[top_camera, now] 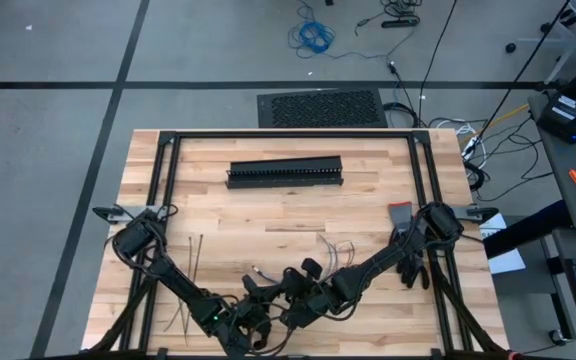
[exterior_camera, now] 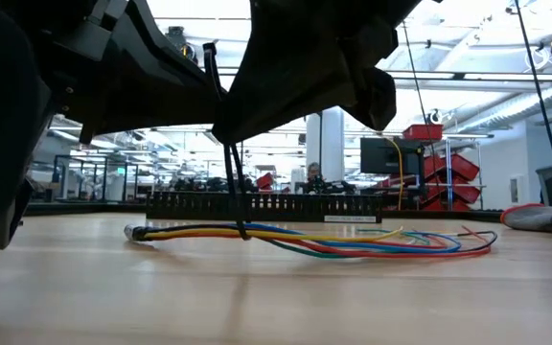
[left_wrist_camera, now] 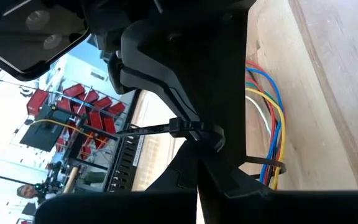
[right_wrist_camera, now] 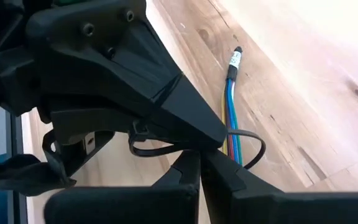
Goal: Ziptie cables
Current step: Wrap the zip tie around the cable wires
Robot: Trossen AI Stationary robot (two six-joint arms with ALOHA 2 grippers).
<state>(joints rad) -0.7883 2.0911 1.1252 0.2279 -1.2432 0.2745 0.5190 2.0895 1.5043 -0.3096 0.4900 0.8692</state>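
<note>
High view: both dark arms are seen reaching inward over the near part of the wooden counter [top_camera: 268,200], where the left end effector [top_camera: 251,318] and the right end effector [top_camera: 303,300] are brought close together. The cables [exterior_camera: 353,240] are laid on the counter beneath them, near the front edge, with a small connector at one end and the loose coloured wires fanned out at the other. A ziptie [exterior_camera: 235,182] is looped around the bundle near its connector end, and its tail is carried upward from the wires in the low view.

From the left wrist, the fingers of the left end effector are seen pressed together on the ziptie's strap [left_wrist_camera: 148,129], which is stretched taut beside the wires [left_wrist_camera: 272,124]. From the right wrist, the right end effector [right_wrist_camera: 201,155] is seen closed as well, clamped on the curved loop of the same ziptie [right_wrist_camera: 250,146] just above the cables [right_wrist_camera: 230,118].

Spare zipties [top_camera: 196,252] are left on the counter beside the left arm, well apart from the bundle. A long black slotted duct [top_camera: 285,173] is set farther back, across the middle of the counter.
</note>
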